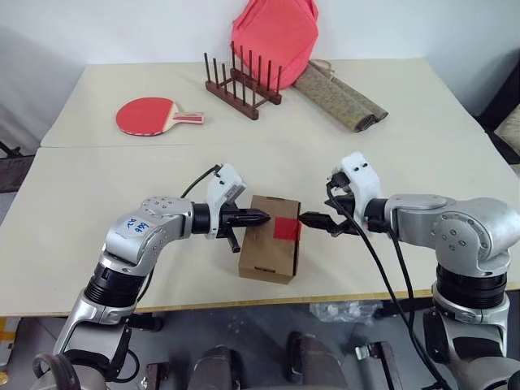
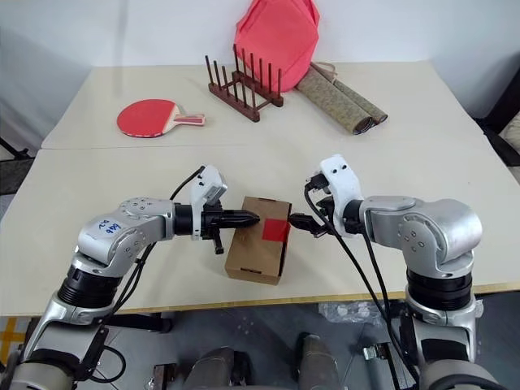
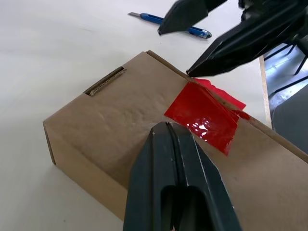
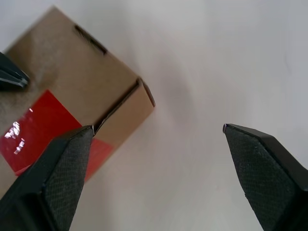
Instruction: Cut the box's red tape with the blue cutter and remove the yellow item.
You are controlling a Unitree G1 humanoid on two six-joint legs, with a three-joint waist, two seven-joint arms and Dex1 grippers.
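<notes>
On the pale table (image 1: 73, 244) the box (image 1: 264, 252) sits between my claws: left (image 1: 262, 217) pressed shut on its lid, right (image 1: 313, 219) spread beside the tape (image 1: 286, 229). Light, stiff cardboard; I'd pinch the flap edge.

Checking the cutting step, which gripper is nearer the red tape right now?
Right. The right gripper, open, has a fingertip at the red tape on the box's edge; the shut left gripper sits over the lid just short of it.

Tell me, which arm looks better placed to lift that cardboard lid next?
The right, probably. The right gripper is open, one fingertip at the lid's edge beside the red tape. The left gripper is shut, its tips over the box.
</notes>
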